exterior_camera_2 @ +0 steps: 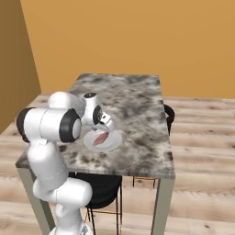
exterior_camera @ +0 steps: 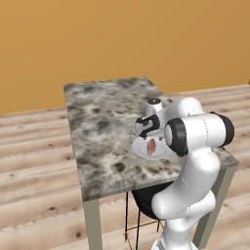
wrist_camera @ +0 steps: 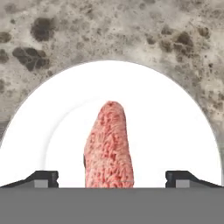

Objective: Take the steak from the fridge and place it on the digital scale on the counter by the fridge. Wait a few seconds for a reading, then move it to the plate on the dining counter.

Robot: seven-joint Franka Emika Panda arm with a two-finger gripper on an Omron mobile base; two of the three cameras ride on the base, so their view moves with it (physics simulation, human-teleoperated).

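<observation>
The steak [wrist_camera: 109,144], a reddish-pink slab, rests on the white plate [wrist_camera: 175,131] near the close edge of the dining counter [exterior_camera: 97,127]. My gripper [wrist_camera: 113,179] hangs just above it, open, with its fingertips [wrist_camera: 46,178] wide apart on either side of the meat and not touching it. From the base views the hand [exterior_camera: 148,126] points down over the plate [exterior_camera: 139,149], and the steak [exterior_camera_2: 101,137] lies at the plate's [exterior_camera_2: 114,142] middle. The fridge, the digital scale and the counter by it are out of view.
A black stool [exterior_camera_2: 98,190] stands under the dining counter's [exterior_camera_2: 137,105] near edge, and another dark seat [exterior_camera_2: 169,114] shows at its right side. Wooden floor surrounds the table, with an orange wall behind. The slab's far half is bare stone.
</observation>
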